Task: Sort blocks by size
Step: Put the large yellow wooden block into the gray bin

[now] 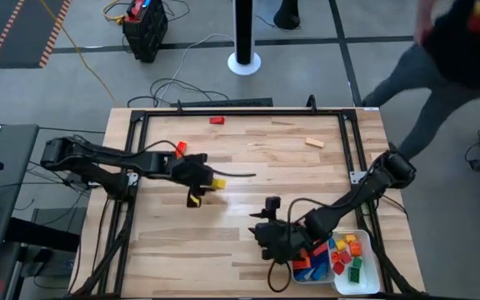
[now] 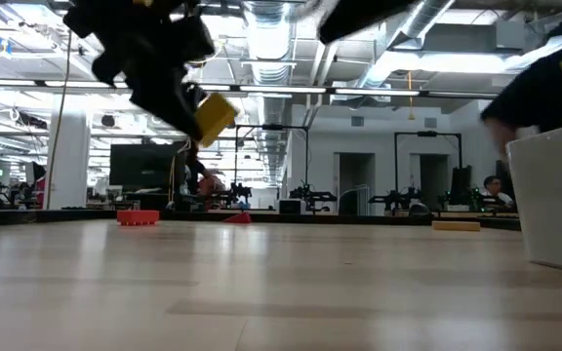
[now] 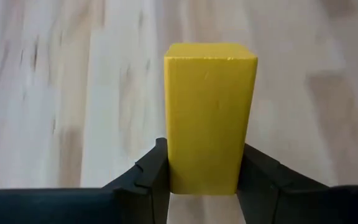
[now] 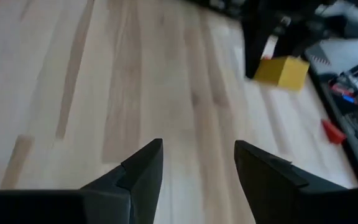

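The yellow block [image 3: 210, 115] sits clamped between the left gripper [image 1: 197, 187]'s fingers, lifted above mid-table; held only by its lower end, it could twist loose in transit. Rightward, the right gripper [image 1: 272, 240] hovers with fingers apart, empty, beside the white tray [image 1: 374, 265] of sorted blocks [image 1: 346, 254], possibly crowding a drop-off.

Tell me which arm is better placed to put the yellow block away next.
Left. The left gripper is already shut on the yellow block and holds it clear above the table. The right gripper is open and empty, high over bare wood beside the white tray, so it would first need a handover.
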`<state>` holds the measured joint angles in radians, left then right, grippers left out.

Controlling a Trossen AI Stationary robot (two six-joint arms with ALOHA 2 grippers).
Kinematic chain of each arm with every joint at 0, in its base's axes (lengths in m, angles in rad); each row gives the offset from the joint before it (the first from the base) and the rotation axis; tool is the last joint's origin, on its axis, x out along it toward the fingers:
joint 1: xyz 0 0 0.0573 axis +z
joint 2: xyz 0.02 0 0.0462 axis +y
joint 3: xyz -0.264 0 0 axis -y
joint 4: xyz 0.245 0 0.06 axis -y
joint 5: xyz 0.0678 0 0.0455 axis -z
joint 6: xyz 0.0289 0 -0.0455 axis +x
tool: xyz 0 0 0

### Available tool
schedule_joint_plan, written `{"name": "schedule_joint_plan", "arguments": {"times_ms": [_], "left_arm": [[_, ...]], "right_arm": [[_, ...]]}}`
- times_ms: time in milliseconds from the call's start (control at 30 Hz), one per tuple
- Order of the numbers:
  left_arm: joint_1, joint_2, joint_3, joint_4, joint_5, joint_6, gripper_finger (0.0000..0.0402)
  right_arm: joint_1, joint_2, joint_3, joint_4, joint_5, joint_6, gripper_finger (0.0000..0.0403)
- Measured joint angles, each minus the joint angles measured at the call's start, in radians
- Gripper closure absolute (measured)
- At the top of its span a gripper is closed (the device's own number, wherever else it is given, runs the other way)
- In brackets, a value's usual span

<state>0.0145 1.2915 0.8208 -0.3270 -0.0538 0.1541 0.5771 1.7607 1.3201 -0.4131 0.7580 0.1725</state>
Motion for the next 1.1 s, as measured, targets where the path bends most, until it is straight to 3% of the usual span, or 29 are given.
{"name": "schedule_joint_plan", "arguments": {"times_ms": [267, 567, 867, 1100], "left_arm": [[-0.109, 0.016, -0.007, 0.284, -0.009, -0.029, 0.0265], [-0.183, 0.094, -0.008, 0.491, -0.043, -0.006, 0.0266], [-0.239, 0.15, -0.007, 0.662, -0.045, 0.024, 0.0266], [-0.283, 0.15, -0.007, 0.739, -0.133, 0.106, 0.0266]], "right_arm": [[-0.06, -0.029, 0.001, 0.209, -0.001, -0.193, 0.0171], [-0.084, -0.029, 0.001, 0.388, 0.0, -0.403, 0.0171], [-0.129, -0.029, 0.001, 0.412, 0.001, -0.414, 0.0171], [-0.126, -0.029, 0.001, 0.409, -0.027, -0.409, 0.0171]]}}
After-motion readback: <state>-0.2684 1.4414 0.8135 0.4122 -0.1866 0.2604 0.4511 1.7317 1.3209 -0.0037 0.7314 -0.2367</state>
